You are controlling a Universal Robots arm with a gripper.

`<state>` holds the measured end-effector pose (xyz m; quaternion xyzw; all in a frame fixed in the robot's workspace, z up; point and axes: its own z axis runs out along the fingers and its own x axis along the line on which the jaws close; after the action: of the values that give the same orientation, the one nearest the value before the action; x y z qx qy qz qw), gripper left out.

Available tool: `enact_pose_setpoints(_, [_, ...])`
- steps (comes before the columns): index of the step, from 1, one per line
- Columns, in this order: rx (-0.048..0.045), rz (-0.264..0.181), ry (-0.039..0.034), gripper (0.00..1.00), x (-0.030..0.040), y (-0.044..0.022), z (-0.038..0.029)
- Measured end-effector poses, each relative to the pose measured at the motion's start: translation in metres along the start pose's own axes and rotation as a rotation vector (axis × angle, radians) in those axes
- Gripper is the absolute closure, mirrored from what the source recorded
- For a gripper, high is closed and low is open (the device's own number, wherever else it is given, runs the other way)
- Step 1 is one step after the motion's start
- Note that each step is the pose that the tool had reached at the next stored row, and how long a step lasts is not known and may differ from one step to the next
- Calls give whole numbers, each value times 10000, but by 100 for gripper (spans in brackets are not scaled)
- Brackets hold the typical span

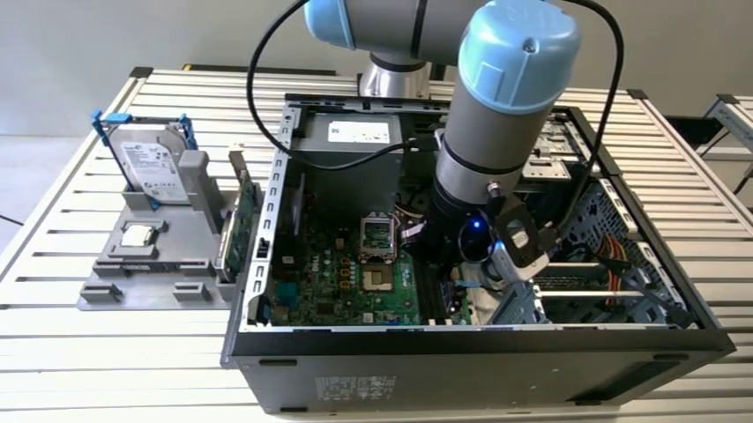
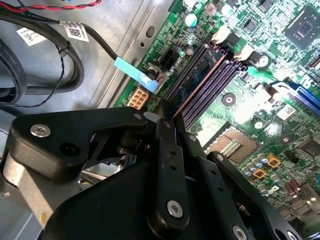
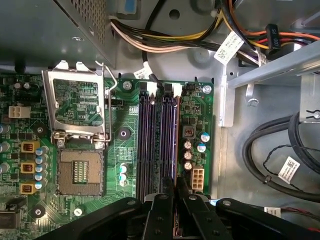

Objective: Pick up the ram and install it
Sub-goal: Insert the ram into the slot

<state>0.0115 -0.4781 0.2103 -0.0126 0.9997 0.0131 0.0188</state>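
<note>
The ram [image 2: 197,75], a thin greenish-blue stick with dark chips, stands on edge in the memory slot nearest the board's edge, seen edge-on in the first wrist view [image 3: 174,135]. My gripper [image 2: 167,117] is shut on the ram's near end, its black fingers [image 3: 161,200] pressed close from both sides. In the exterior view the arm's wrist [image 1: 477,229] reaches down inside the open computer case [image 1: 471,339], over the right part of the motherboard [image 1: 341,282].
Beside the slots lie the open CPU socket [image 3: 80,170] and empty purple memory slots [image 3: 150,140]. Cable bundles [image 3: 270,155] run along the case wall. Outside the case, a hard drive with blue clips [image 1: 153,167] and a green expansion card [image 1: 242,229] stand on a grey fixture [image 1: 153,282].
</note>
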Motion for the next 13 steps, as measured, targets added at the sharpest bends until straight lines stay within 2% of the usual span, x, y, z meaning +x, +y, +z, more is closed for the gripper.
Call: enact_pose_setpoints(13, [-4,8,-28,100,1,7,33])
